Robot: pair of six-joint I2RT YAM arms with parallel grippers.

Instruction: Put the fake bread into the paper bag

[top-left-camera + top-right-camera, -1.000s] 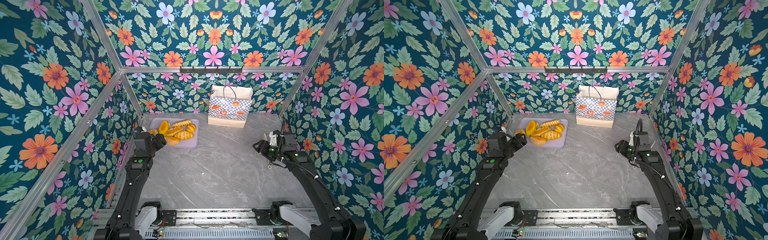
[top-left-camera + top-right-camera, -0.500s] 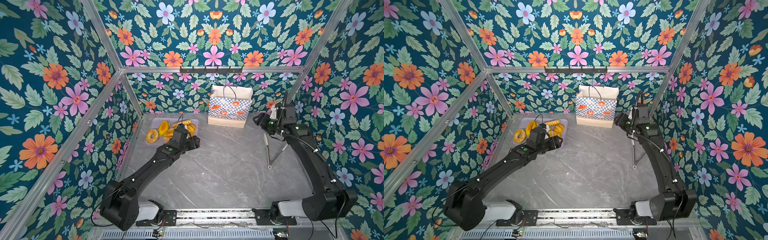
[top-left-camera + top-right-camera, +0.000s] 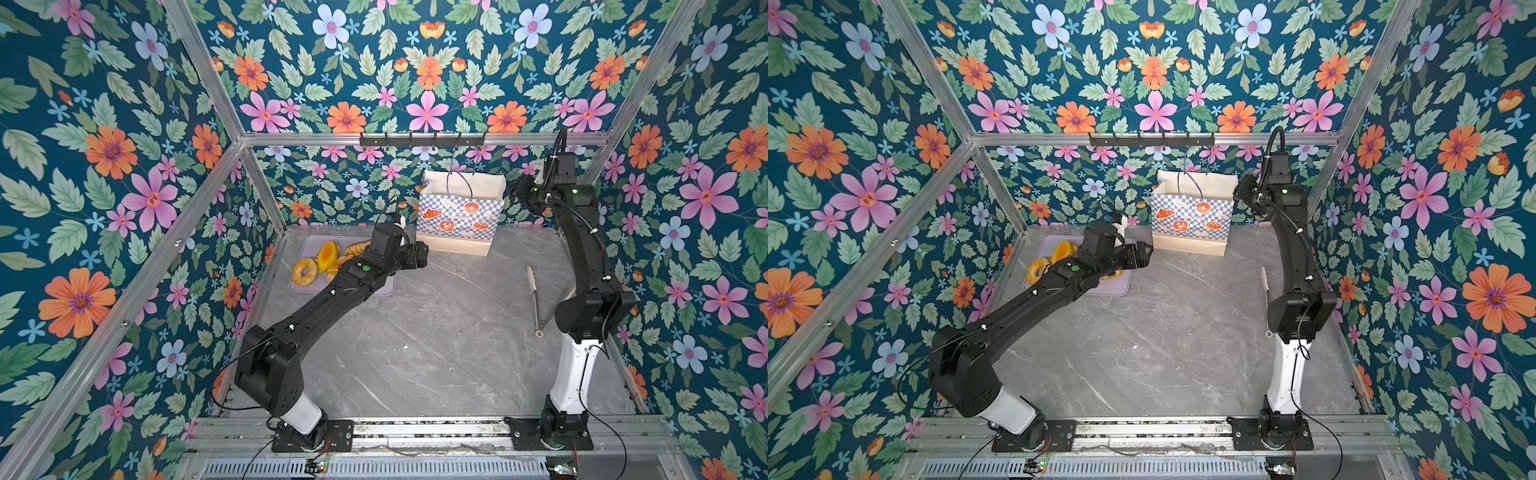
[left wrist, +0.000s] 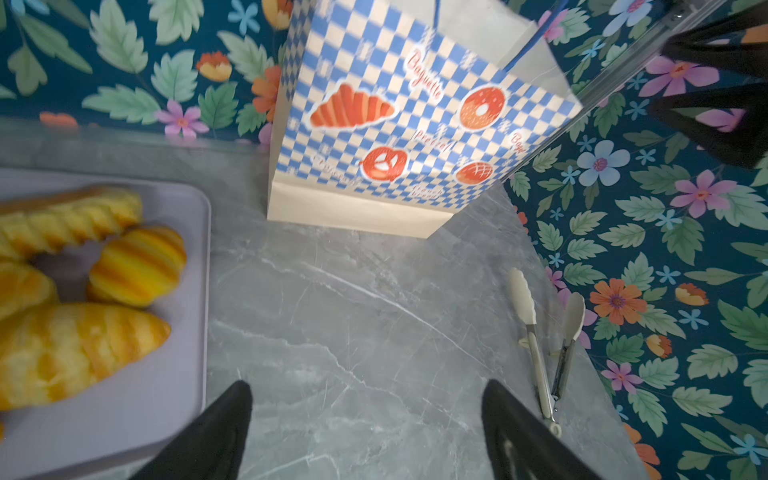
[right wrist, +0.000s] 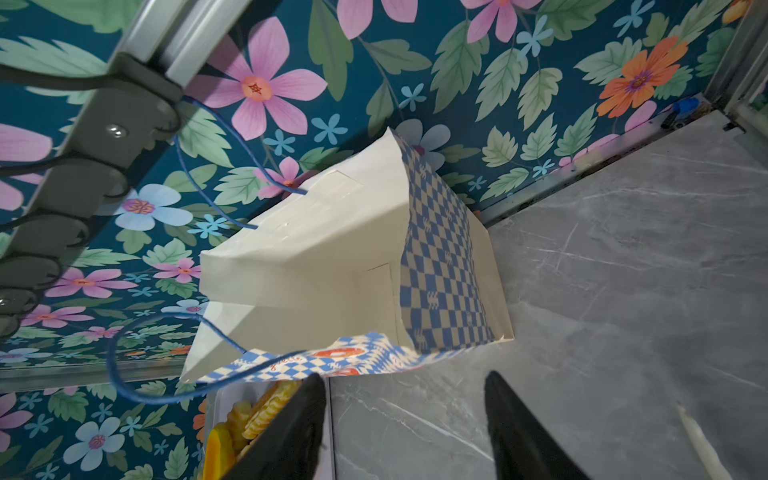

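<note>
Golden-orange fake bread (image 3: 328,257) lies on a lilac tray (image 3: 309,247) at centre left, none bagged yet. We see the left gripper (image 3: 417,255) just right of it, jaws spread and empty. Further right, the paper bag (image 3: 459,216) stands upright. The right gripper (image 3: 519,192), also parted and empty, hangs at its upper right edge. We judge the next move is bringing both grippers to the bag's sides.

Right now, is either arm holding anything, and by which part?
Nothing is held. The left gripper is open over the table; the right gripper is open beside the paper bag, jaws empty. The fake bread lies on the tray.
</note>
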